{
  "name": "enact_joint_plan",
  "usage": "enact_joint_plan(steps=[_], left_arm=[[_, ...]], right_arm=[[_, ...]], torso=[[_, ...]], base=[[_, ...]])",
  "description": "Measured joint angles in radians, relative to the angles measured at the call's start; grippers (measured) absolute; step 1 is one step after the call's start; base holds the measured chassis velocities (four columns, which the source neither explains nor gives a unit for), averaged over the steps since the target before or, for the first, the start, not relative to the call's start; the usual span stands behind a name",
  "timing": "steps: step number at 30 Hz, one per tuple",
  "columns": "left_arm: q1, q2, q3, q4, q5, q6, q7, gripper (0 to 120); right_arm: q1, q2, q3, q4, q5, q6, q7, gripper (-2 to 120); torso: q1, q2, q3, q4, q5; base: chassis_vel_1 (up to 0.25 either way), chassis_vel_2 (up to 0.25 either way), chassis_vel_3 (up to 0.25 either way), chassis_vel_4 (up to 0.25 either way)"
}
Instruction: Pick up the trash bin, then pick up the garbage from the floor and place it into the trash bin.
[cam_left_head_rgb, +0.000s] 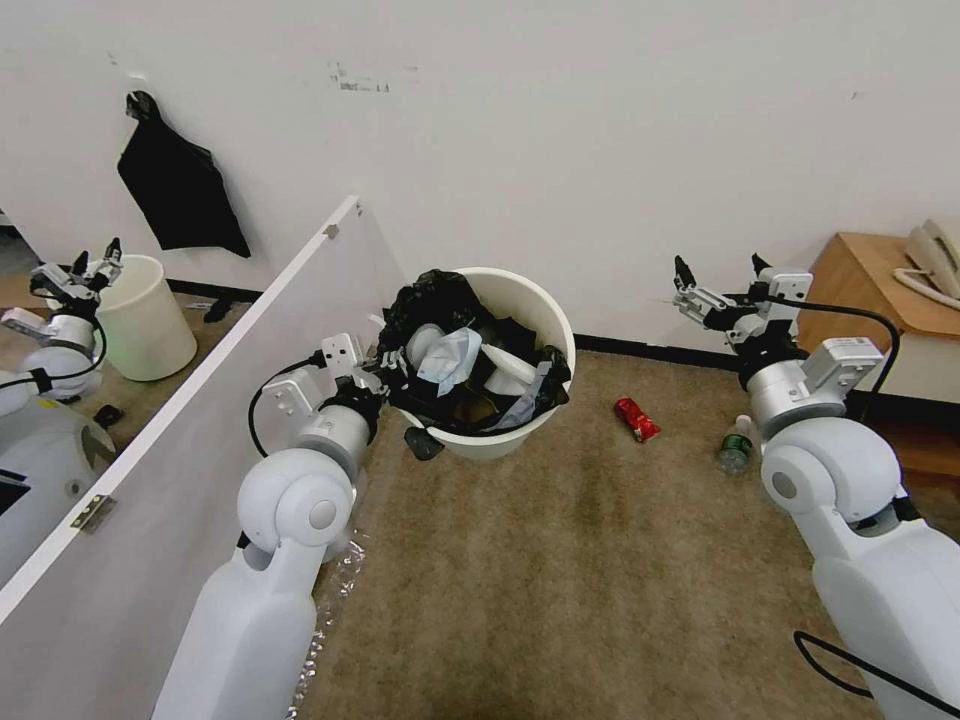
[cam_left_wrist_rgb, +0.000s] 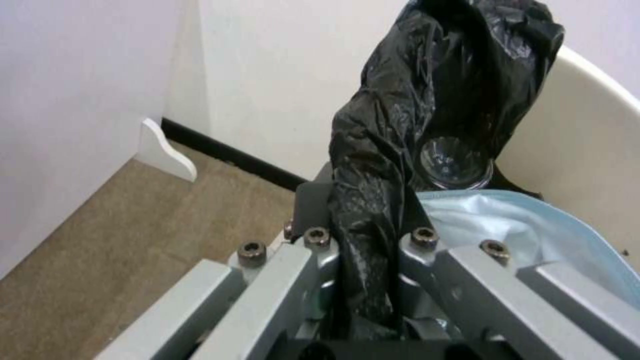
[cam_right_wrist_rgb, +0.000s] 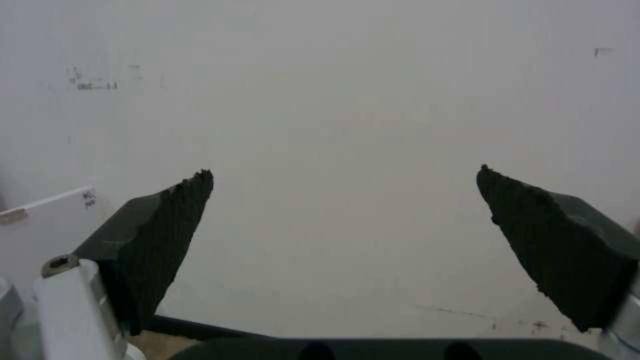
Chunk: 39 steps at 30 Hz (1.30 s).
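Observation:
The trash bin (cam_left_head_rgb: 548, 305), white with a black bag (cam_left_wrist_rgb: 427, 85) over its rim, is tilted toward me by the wall. My left gripper (cam_left_head_rgb: 393, 377) is shut on its left rim and the bag's fold (cam_left_wrist_rgb: 363, 220). Inside lie a blue mask (cam_left_wrist_rgb: 513, 227), a clear bottle (cam_left_wrist_rgb: 455, 161) and white litter. Of the garbage on the carpet, a red snack packet (cam_left_head_rgb: 637, 419) and a small bottle (cam_left_head_rgb: 735, 451) lie right of the bin. My right gripper (cam_left_head_rgb: 720, 278) hangs open above them, facing the bare wall (cam_right_wrist_rgb: 343, 200).
A white panel (cam_left_head_rgb: 190, 420) runs along my left arm. Beyond it stands a pale unlined bin (cam_left_head_rgb: 146, 318). A black bag (cam_left_head_rgb: 180, 195) hangs on the wall. A wooden cabinet (cam_left_head_rgb: 865, 285) with a telephone stands at the right. Open carpet lies in front.

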Motion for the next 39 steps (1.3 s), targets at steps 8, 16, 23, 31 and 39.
enact_joint_plan(steps=[8, 16, 23, 31, 39], left_arm=[[0.002, 0.001, -0.001, -0.002, 0.001, 0.005, -0.001, 4], [0.005, -0.001, -0.001, -0.001, 0.003, 0.004, -0.001, 4], [0.012, -0.003, -0.002, -0.002, 0.006, 0.011, -0.002, 4], [0.010, -0.003, -0.001, -0.002, -0.002, -0.009, -0.003, 4], [0.011, -0.003, 0.003, -0.002, -0.005, -0.015, -0.005, 4]], right_arm=[[0.001, -0.001, 0.001, 0.003, 0.001, 0.000, -0.001, 100], [0.000, 0.003, 0.001, 0.002, -0.002, 0.002, -0.003, 100], [0.000, 0.003, 0.001, 0.002, -0.002, 0.002, -0.004, 100], [0.000, 0.003, 0.001, 0.002, -0.002, 0.002, -0.005, 100], [0.000, 0.001, 0.001, 0.004, -0.003, 0.003, -0.005, 100]], torso=[[0.000, 0.000, 0.000, 0.0001, 0.0000], [0.000, 0.000, 0.000, -0.0001, 0.0000], [0.000, 0.000, 0.000, 0.0002, -0.0001], [0.000, 0.000, 0.000, -0.0007, 0.0001], [0.000, 0.000, 0.000, 0.0001, 0.0000]], base=[[0.000, 0.000, 0.000, 0.000], [0.000, 0.000, 0.000, 0.000], [0.000, 0.000, 0.000, 0.000], [-0.015, -0.013, -0.021, -0.016], [0.000, 0.000, 0.000, 0.000]])
